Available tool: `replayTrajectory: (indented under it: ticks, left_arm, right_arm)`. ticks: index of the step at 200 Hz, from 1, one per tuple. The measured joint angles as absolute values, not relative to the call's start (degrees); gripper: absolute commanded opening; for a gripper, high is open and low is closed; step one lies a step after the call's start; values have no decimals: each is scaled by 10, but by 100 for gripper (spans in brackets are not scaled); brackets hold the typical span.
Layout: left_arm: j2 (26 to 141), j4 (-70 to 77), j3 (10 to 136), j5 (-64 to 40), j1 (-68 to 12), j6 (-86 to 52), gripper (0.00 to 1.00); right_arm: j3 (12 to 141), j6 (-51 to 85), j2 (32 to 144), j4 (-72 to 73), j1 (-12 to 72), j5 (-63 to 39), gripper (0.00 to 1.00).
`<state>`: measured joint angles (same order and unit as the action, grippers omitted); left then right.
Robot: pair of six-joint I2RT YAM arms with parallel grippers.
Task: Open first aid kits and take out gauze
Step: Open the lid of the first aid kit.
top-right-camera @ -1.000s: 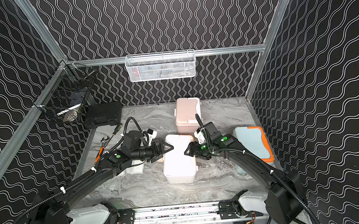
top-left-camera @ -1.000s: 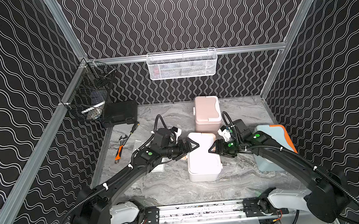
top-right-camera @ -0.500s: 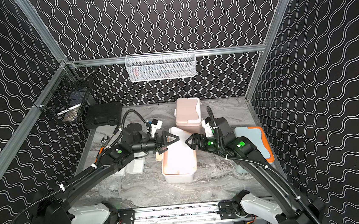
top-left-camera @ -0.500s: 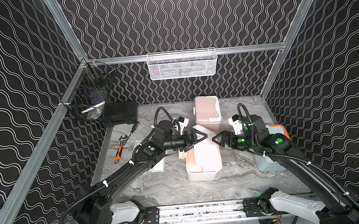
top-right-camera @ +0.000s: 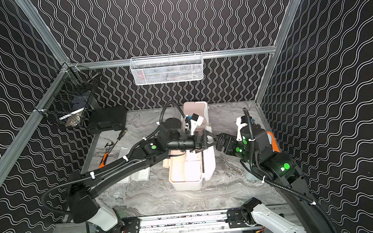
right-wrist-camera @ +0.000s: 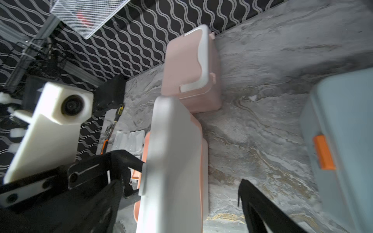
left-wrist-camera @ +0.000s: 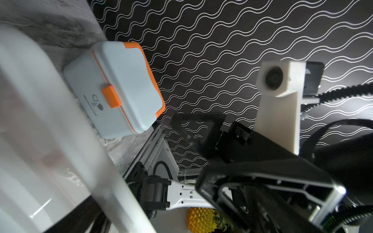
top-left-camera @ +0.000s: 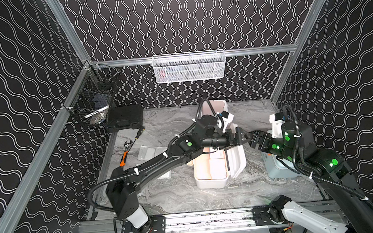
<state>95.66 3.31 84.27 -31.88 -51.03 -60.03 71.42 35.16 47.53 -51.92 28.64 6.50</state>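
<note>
Top views both show the rounded white plastic first aid kit point(top-left-camera: 211, 183) with peach trim at table centre, open: its white lid point(top-left-camera: 237, 161) stands nearly upright along the 3 o'clock side of the peach-lined base. My left claw point(top-left-camera: 240, 137) reaches in from 9 o'clock above the base, jaws spread wide and gripping nothing. In the right wrist view one black finger point(right-wrist-camera: 129, 161) of it meets the lid's free rim beside the white latch tab. My right claw point(top-left-camera: 254, 138) hovers at 3 o'clock of the lid, facing the left claw and near it. Its jaws stand apart and hold nothing, and one of its fingers point(right-wrist-camera: 262, 209) shows over bare table. Gauze location: flat white square gauze packets point(top-left-camera: 218, 172) lie inside the open base. More flat white packets point(top-left-camera: 148, 151) lie on the grey marble-patterned table point(top-left-camera: 188, 197) at 9 o'clock of this kit, partly under my left arm. The pink plastic first aid kit point(top-left-camera: 217, 106) with white trim stands shut at 12 o'clock, just behind the white one. The light blue plastic first aid kit point(left-wrist-camera: 121, 84) with orange trim and latch sits shut at 3 o'clock, under my right arm. A flat black hard case point(top-left-camera: 124, 117) rests at 10 o'clock by the back wall. A black-handled screwdriver point(top-left-camera: 139, 133) and an orange-handled adjustable wrench point(top-left-camera: 125, 153) lie between it and the packets.
</note>
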Motion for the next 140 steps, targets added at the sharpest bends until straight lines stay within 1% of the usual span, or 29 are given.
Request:
replayTrajectory:
  ticks: [17,83,140]
  left_arm:
    - [968,30,851,-323,-513,-596,99]
    - [968,-43,835,-293,-507,-551,99]
    - [950,-79,823,-256,-506,-509,99]
  right_arm:
    - [701,355,466,-523,286,81,94]
    - [631,354,458,-504,286,78,95]
    - [618,345,464,-501,285,56,96]
